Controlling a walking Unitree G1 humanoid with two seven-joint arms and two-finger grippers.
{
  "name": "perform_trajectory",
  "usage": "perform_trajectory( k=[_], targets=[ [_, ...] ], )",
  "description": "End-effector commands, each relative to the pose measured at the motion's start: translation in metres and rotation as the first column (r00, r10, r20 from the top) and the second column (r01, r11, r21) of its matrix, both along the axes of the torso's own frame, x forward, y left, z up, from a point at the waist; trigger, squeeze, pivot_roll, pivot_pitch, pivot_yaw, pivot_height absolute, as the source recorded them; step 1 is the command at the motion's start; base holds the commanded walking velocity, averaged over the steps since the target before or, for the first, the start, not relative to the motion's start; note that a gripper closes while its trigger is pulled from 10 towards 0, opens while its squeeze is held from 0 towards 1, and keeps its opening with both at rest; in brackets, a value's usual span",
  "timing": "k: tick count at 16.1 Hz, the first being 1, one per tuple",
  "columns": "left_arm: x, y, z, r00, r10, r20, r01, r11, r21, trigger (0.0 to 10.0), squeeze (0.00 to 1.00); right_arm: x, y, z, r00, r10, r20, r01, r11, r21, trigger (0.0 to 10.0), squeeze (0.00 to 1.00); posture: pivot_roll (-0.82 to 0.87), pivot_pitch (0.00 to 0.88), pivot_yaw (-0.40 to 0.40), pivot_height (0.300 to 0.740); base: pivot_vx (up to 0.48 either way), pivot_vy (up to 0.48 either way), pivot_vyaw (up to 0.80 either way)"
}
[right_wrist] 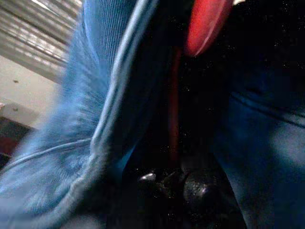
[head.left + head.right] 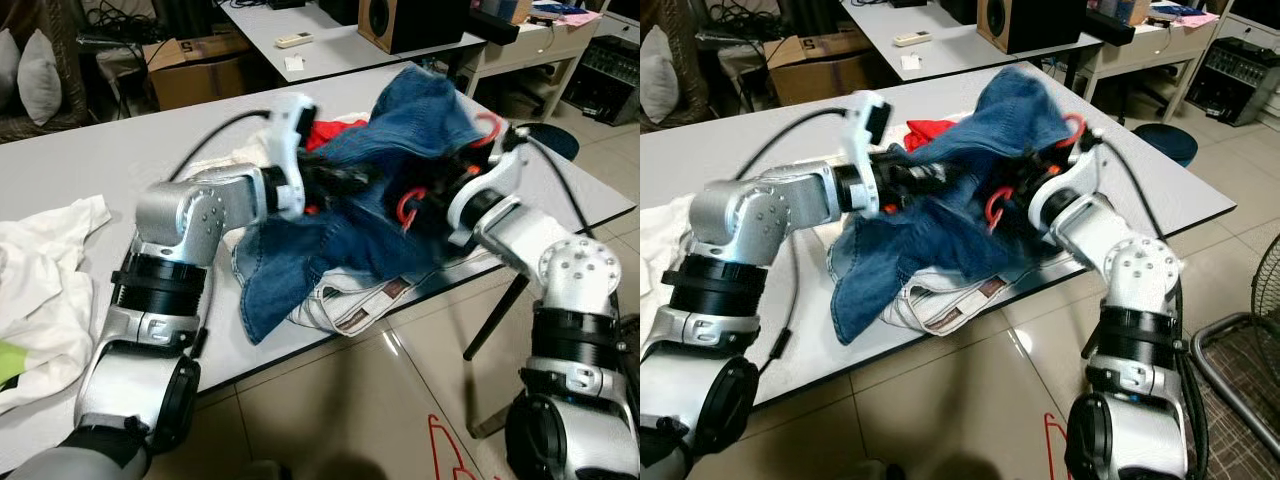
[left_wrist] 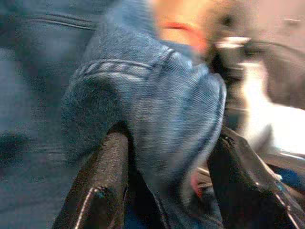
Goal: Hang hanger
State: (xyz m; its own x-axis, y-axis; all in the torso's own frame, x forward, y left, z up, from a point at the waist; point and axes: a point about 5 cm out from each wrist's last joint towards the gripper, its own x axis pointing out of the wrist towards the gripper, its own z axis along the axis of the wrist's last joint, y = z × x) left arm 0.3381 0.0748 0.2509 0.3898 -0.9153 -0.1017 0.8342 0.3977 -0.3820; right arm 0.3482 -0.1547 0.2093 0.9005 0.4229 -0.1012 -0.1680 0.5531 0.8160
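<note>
Blue jeans (image 2: 420, 110) are bunched up over a clothes pile on the grey table (image 2: 100, 160). A red hanger (image 2: 407, 207) pokes out from under the denim, its hook (image 2: 490, 125) showing at the right. My left gripper (image 2: 350, 180) reaches in from the left. In the left wrist view it (image 3: 169, 133) is open around a thick fold of the jeans (image 3: 157, 95). My right gripper (image 2: 440, 195) is buried under the denim beside the hanger. In the right wrist view a red hanger bar (image 1: 174, 109) runs close by in the dark.
A red garment (image 2: 335, 132) and folded light trousers (image 2: 350, 300) lie under the jeans, the trousers overhanging the table's front edge. White cloth (image 2: 40, 260) lies at the left. Another red hanger (image 2: 450, 450) lies on the floor. A fan (image 2: 1240, 370) stands at the right.
</note>
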Motion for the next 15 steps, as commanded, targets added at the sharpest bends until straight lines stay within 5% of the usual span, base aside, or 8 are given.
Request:
perform_trajectory(
  k=[1,2,3,4,6,8,10,15],
  targets=[
    [-0.008,0.001,0.009,0.998,-0.069,0.004,0.069,0.997,-0.038,10.0,1.00,-0.002,0.001,0.006,1.000,0.014,0.025,-0.015,1.000,0.004,10.0,0.00,0.05,0.000,0.044,0.740,0.000,0.000,0.00],
    [-0.006,0.002,0.016,0.998,-0.057,-0.022,0.054,0.993,-0.109,10.0,1.00,-0.002,-0.001,0.005,1.000,0.012,0.023,-0.012,1.000,0.004,10.0,0.00,0.05,0.000,0.044,0.740,0.000,0.000,0.00],
    [0.009,0.008,0.024,0.994,0.060,-0.090,-0.078,0.976,-0.203,10.0,0.72,-0.003,-0.001,0.005,1.000,0.012,0.023,-0.012,1.000,0.006,10.0,0.00,0.05,0.000,0.043,0.740,0.000,0.000,0.00],
    [0.023,0.014,0.029,0.974,0.171,-0.150,-0.207,0.939,-0.275,10.0,0.02,-0.003,-0.001,0.005,1.000,0.013,0.023,-0.013,1.000,0.011,10.0,0.00,0.05,0.000,0.042,0.740,0.000,0.000,0.00],
    [0.044,0.032,0.036,0.903,0.374,-0.211,-0.427,0.838,-0.340,10.0,0.00,-0.004,0.001,0.005,0.999,0.023,0.024,-0.023,1.000,0.011,10.0,0.00,0.05,0.001,0.038,0.740,0.000,0.000,0.00],
    [0.058,0.064,0.029,0.748,0.662,0.055,-0.653,0.748,-0.117,10.0,0.00,-0.007,0.004,0.012,0.996,0.064,0.065,-0.059,0.995,-0.081,10.0,0.00,0.05,0.006,0.041,0.740,0.000,0.000,0.00],
    [0.049,0.077,0.019,0.702,0.618,0.354,-0.679,0.731,0.071,10.0,0.00,-0.021,0.011,0.033,0.962,0.187,0.199,-0.129,0.954,-0.272,10.0,0.00,0.05,0.007,0.044,0.740,0.000,0.000,0.00],
    [0.013,0.112,-0.010,0.636,0.652,0.414,-0.744,0.660,0.103,10.0,0.00,-0.053,0.011,0.047,0.911,0.267,0.314,-0.106,0.887,-0.450,10.0,0.00,0.05,0.021,0.058,0.740,0.000,0.000,0.32]
  ],
)
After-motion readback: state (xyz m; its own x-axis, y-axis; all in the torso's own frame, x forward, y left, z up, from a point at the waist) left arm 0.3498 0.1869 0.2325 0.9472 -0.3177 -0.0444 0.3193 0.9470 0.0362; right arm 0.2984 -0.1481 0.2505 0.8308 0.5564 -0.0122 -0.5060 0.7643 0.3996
